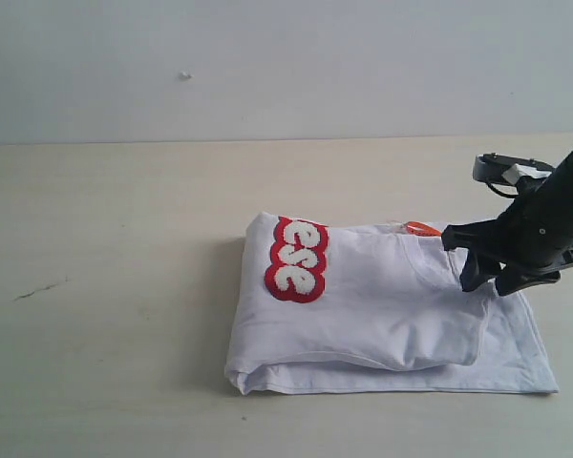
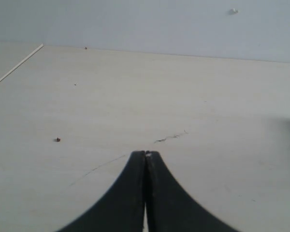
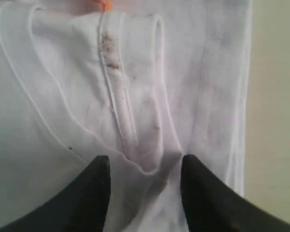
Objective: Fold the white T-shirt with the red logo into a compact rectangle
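The white T-shirt [image 1: 382, 305] lies folded on the table as a thick rectangle, with a thinner layer sticking out along its right edge. Part of the red logo [image 1: 298, 260] shows at its back left corner, and the orange neck tag [image 1: 421, 228] peeks out at the back edge. My right gripper [image 1: 489, 280] is open, its tips down on the shirt's right side. In the right wrist view its fingers [image 3: 99, 166] straddle a raised fold of the ribbed collar [image 3: 117, 96]. My left gripper [image 2: 146, 153] is shut on nothing, over bare table, and is outside the exterior view.
A pale wooden table [image 1: 124, 210] runs back to a plain wall [image 1: 267, 57]. A thin dark crack [image 1: 38, 289] marks the top at the left, also visible ahead of the left gripper as a crack [image 2: 170, 137]. A table edge [image 2: 17, 67] shows in the left wrist view.
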Controlling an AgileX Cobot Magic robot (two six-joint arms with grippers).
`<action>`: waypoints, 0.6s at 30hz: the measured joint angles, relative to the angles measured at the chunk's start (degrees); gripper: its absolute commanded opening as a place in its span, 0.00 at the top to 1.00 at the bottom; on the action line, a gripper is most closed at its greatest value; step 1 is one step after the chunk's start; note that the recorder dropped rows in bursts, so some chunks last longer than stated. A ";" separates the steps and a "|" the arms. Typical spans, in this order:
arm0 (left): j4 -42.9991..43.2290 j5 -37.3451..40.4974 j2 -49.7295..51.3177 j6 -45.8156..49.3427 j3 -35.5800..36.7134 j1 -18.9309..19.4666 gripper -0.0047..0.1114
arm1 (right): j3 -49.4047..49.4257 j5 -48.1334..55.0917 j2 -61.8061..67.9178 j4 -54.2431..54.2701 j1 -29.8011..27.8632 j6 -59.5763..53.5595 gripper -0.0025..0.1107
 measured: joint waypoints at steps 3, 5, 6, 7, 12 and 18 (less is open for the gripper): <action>0.00 0.00 0.00 0.00 0.00 0.00 0.96 | 0.00 -0.21 2.23 0.00 0.00 0.10 0.57; 0.00 0.00 0.00 0.00 0.00 0.00 0.96 | -0.12 -0.23 2.29 0.13 0.00 0.24 0.57; 0.00 0.00 0.00 0.00 0.00 0.00 0.96 | -0.12 -0.34 2.29 0.13 0.00 0.33 0.57; 0.00 0.00 0.00 0.00 0.00 0.00 0.96 | -0.12 -0.34 2.29 0.23 0.00 0.33 0.57; 0.00 0.00 0.00 0.00 0.00 0.00 0.96 | -0.12 -0.44 2.08 0.36 0.00 0.33 0.65; 0.00 0.00 0.00 0.00 0.00 0.00 0.96 | -0.12 -0.56 0.79 0.70 0.00 -0.51 0.84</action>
